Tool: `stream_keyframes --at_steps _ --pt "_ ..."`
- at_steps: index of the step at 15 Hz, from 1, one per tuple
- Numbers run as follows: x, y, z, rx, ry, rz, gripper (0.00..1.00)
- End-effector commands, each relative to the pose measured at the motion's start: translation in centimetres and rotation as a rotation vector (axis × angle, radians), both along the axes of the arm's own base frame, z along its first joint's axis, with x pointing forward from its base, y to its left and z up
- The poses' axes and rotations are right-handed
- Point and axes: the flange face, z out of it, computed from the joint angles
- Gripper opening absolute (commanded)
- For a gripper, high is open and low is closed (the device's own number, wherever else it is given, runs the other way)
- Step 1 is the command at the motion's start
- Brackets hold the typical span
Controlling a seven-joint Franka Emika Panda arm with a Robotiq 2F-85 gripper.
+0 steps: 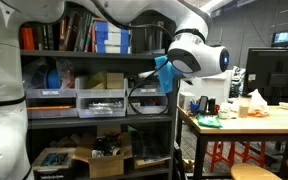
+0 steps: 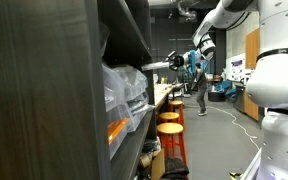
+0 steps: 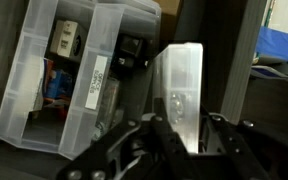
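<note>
My gripper (image 3: 179, 128) is shut on a slim clear plastic case (image 3: 179, 85), which stands upright between the two black fingers in the wrist view. In an exterior view the gripper (image 1: 165, 78) reaches into the middle level of a dark shelf unit (image 1: 174, 120), at the right-hand drawer (image 1: 149, 101) of a row. Two clear drawers (image 3: 59, 75) with small parts and labels lie to the left of the held case. In an exterior view the gripper (image 2: 189, 63) shows far off, past the shelf's edge.
Books (image 1: 69, 35) fill the top shelf and a cardboard box (image 1: 104, 160) sits on the lower one. A wooden table (image 1: 249, 122) with clutter and red stools (image 1: 224, 155) stands right of the shelf. Round stools (image 2: 169, 125) line the aisle.
</note>
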Motion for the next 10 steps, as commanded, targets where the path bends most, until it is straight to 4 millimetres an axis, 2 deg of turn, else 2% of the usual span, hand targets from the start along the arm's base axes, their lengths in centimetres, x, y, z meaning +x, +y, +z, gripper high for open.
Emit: stream_keyframes --at_steps 1,10 --pt "1.2 0.9 -0.6 0.041 0.014 0.023 0.07" --pt "3.3 2.1 -1.7 0.099 -0.003 0.017 0.07"
